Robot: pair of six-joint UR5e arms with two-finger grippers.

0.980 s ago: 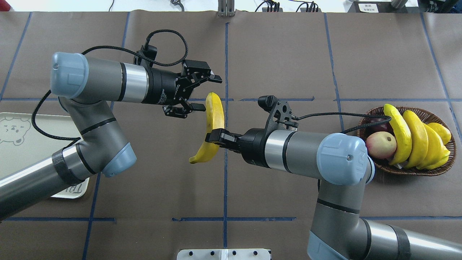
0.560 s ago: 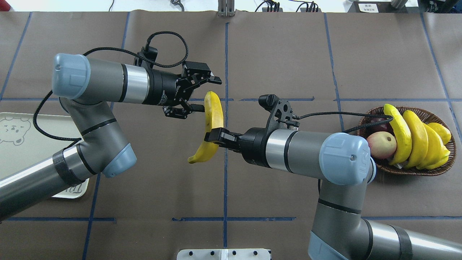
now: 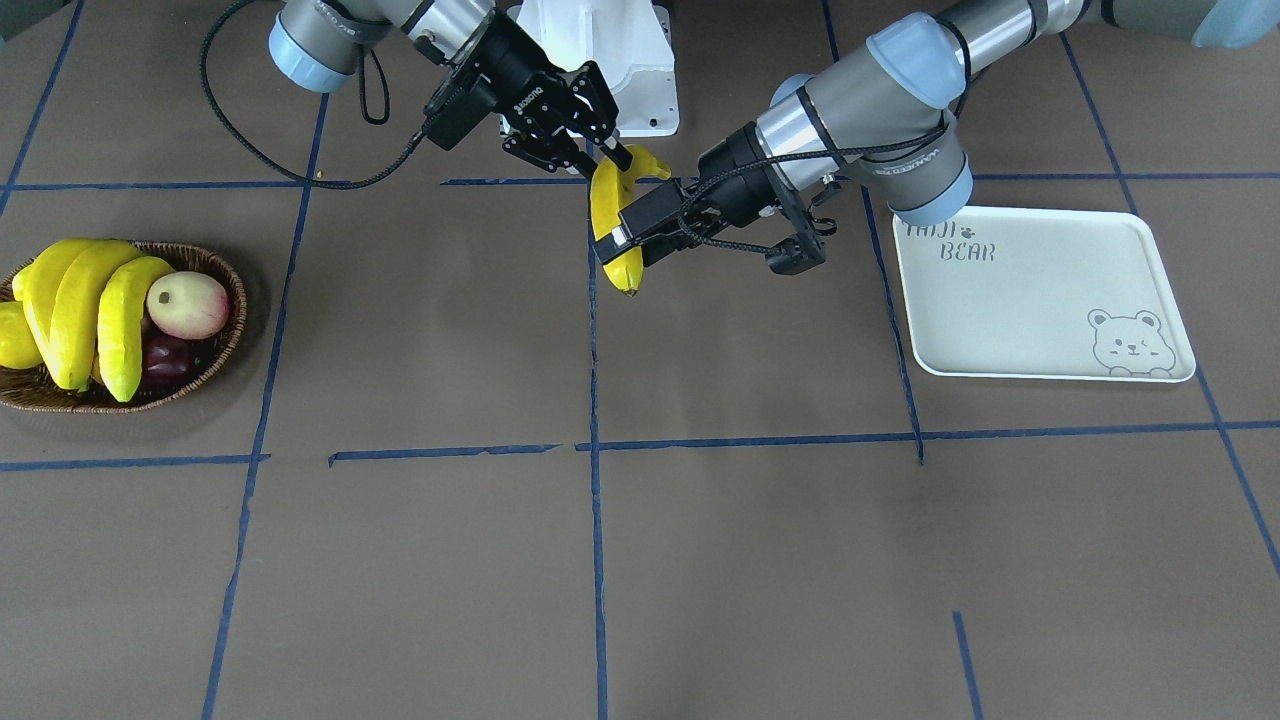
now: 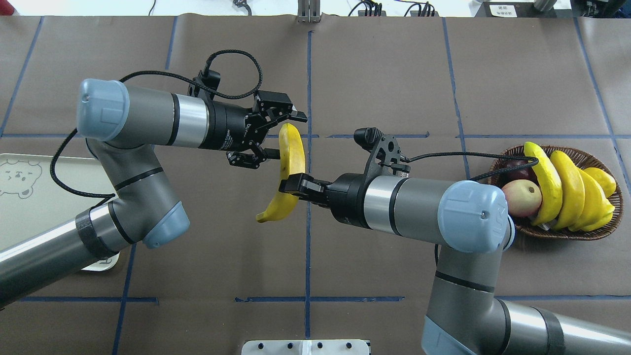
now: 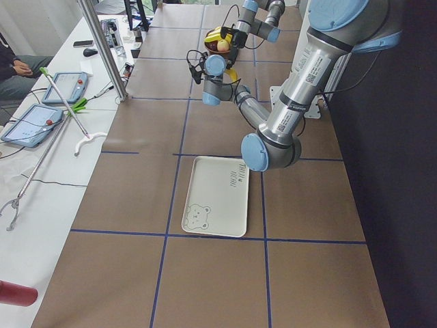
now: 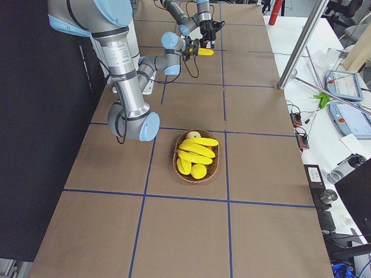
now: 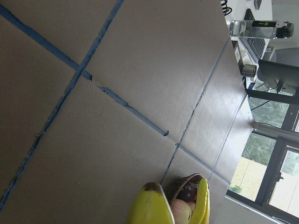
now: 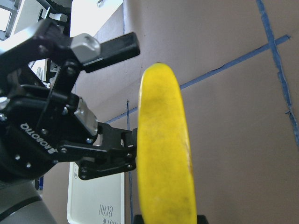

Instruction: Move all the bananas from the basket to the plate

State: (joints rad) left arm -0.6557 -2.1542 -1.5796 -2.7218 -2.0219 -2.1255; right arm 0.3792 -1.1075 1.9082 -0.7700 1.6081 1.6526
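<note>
My right gripper [image 4: 292, 186] is shut on the middle of one banana [image 4: 292, 158] and holds it above the table's centre. My left gripper [image 4: 287, 135] is open, its fingers straddling the banana's far end without closing. The right wrist view shows the banana [image 8: 163, 163] with the left gripper's fingers [image 8: 117, 140] beside its tip. In the front view the left gripper [image 3: 628, 232] is at the banana's lower part and the right gripper [image 3: 612, 155] above it. Three bananas [image 4: 562, 190] lie in the wicker basket [image 4: 542, 232] at the right. The white plate [image 4: 19, 207] lies at the left and holds nothing.
The basket also holds a peach-like fruit [image 4: 520, 197], a dark red fruit [image 4: 515, 167] and a stubby yellow fruit [image 4: 605, 180]. Blue tape lines cross the brown table cover. The left arm's elbow hangs over the plate's near edge.
My left gripper has barely moved, and its open fingers still straddle the far end. The right gripper has kept hold of the banana.
</note>
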